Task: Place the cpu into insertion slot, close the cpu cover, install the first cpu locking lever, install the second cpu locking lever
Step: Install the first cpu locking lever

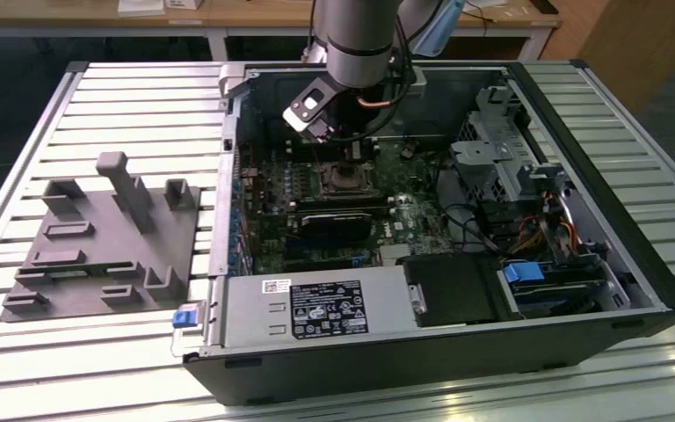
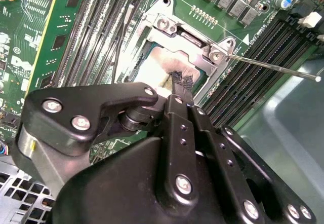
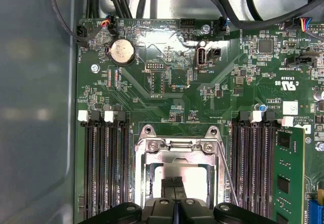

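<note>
- The end effector [image 2: 182,82] is showing matte black fingers studded with round screws, pressed together into a narrow point and gripping nothing.
- Its tips are sitting over the chip [image 2: 152,72]. The chip's smooth, pale metal top is glaring, so contact is hard to judge.
- The chip is lying inside the square socket [image 3: 148,131], framed by the thin silvery cover [image 3: 177,156].
- In the first wrist view, the black fingers are cutting off the socket's near half.
- The second wrist view is showing a thin wire lever [image 2: 273,68] sticking out over the ribbed black memory slots [image 2: 253,51].
- In the exterior view, the grey arm [image 1: 355,35] is hanging over the open case [image 1: 431,360] on the slatted counter [image 1: 115,97]. The chip there is too small to make out.
</note>
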Action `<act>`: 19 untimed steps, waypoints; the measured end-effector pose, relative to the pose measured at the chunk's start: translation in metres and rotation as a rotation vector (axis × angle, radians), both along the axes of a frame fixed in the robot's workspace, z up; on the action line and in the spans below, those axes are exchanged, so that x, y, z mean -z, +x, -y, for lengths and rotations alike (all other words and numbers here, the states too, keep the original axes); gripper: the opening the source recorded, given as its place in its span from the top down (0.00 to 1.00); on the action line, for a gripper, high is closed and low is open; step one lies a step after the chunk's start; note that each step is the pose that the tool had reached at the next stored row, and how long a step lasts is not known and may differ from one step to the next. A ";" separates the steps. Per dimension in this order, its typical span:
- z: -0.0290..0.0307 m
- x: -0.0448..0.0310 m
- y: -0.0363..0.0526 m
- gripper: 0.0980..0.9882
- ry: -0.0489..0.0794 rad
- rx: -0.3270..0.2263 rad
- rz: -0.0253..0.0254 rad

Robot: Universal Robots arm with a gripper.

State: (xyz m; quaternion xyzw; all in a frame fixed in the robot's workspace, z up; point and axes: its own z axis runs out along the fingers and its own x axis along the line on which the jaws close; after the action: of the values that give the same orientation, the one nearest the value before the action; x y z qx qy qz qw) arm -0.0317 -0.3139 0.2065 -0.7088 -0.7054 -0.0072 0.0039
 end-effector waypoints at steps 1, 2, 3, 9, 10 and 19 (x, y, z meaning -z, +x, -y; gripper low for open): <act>0.0000 -0.0005 0.0000 0.98 0.000 0.000 0.0001; 0.0000 -0.0010 0.0000 0.98 0.000 0.000 0.0000; 0.0000 -0.0017 0.0001 0.98 0.000 0.000 0.0001; 0.0000 -0.0089 0.0003 0.98 0.000 0.000 0.0001; 0.0000 -0.0106 0.0003 0.98 0.000 0.000 0.0001; 0.0000 -0.0383 0.0004 0.98 0.000 0.000 0.0002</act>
State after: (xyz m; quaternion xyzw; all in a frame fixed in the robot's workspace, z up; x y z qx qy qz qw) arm -0.0313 -0.3139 0.2448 -0.7088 -0.7053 -0.0072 0.0037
